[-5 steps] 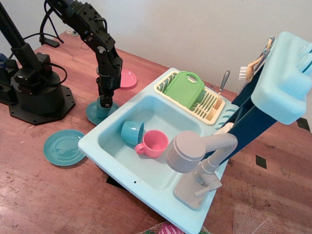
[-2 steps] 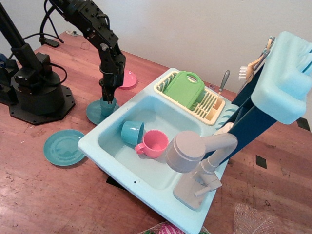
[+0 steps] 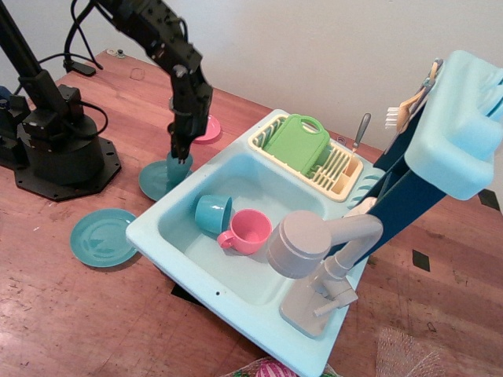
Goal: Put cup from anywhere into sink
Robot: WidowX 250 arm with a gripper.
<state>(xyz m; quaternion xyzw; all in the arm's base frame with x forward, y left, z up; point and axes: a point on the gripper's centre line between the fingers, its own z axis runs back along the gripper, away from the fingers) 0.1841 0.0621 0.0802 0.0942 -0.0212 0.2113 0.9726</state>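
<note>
My gripper (image 3: 180,157) points straight down and is shut on the small teal-blue cup (image 3: 178,170). It holds the cup upright just above the right edge of a teal plate (image 3: 152,185), close to the left rim of the light blue sink (image 3: 236,297). The cup is outside the basin. In the basin a wider teal cup (image 3: 213,214) lies on its side next to a pink handled cup (image 3: 248,231). The grey faucet (image 3: 310,250) stands at the sink's near right.
A cream dish rack (image 3: 343,177) with a green board (image 3: 297,142) sits at the sink's far edge. A second teal plate (image 3: 102,237) and a pink plate (image 3: 209,128) lie on the wooden table. A black arm base (image 3: 59,149) stands at left, a blue shelf (image 3: 460,126) at right.
My gripper has moved right and slightly up, toward the sink's left rim, carrying the cup off the middle of the teal plate.
</note>
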